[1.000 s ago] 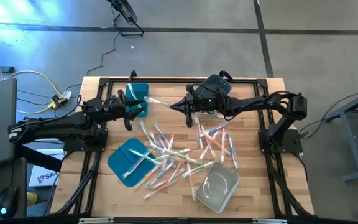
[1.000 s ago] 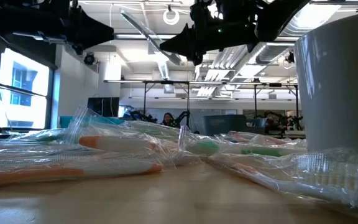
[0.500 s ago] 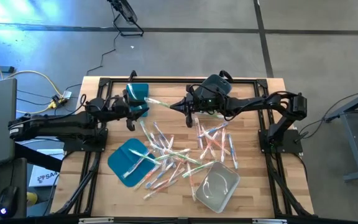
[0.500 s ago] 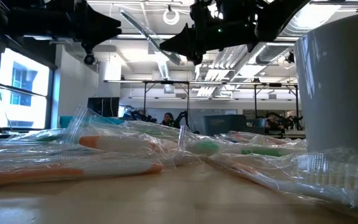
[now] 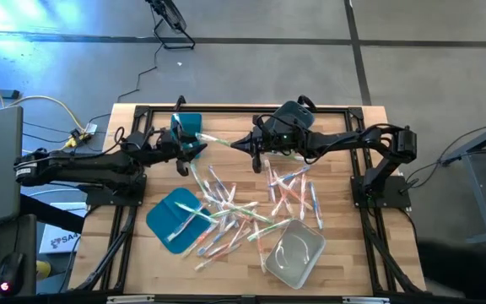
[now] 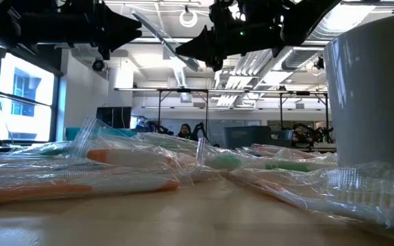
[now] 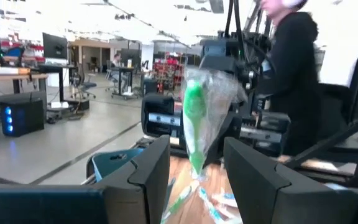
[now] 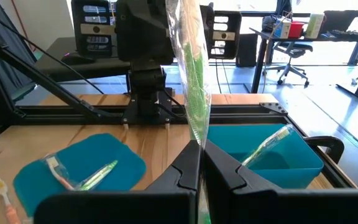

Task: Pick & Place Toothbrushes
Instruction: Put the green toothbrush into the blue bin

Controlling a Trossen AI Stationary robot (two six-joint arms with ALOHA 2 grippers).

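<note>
So the right gripper (image 5: 245,145) is up over the far middle of the table with its fingers pinched tight on a green toothbrush in a clear wrapper (image 8: 190,74), which sticks out from the tips toward the left arm. In the high view that same wrapped brush (image 5: 218,139) bridges the gap between the two grippers, held up in the air.

The left gripper (image 5: 194,150) is right at the other end of it, fingers (image 7: 146,171) spread apart with the wrapper (image 7: 199,118) hanging between them. Can't tell if either finger is actually touching the plastic, but they're not clamped on it.

The rest of the toothbrushes (image 5: 241,207) are scattered in a loose heap across the middle of the wooden table (image 5: 344,262), all in crinkly wrappers. A teal bin (image 5: 187,128) sits at the far edge beside the left gripper, with one toothbrush (image 8: 267,147) lying in it. The flat teal lid (image 5: 169,221) is nearer the front left with a couple of brushes on it, and a clear bin (image 5: 295,252) sits front right.
</note>
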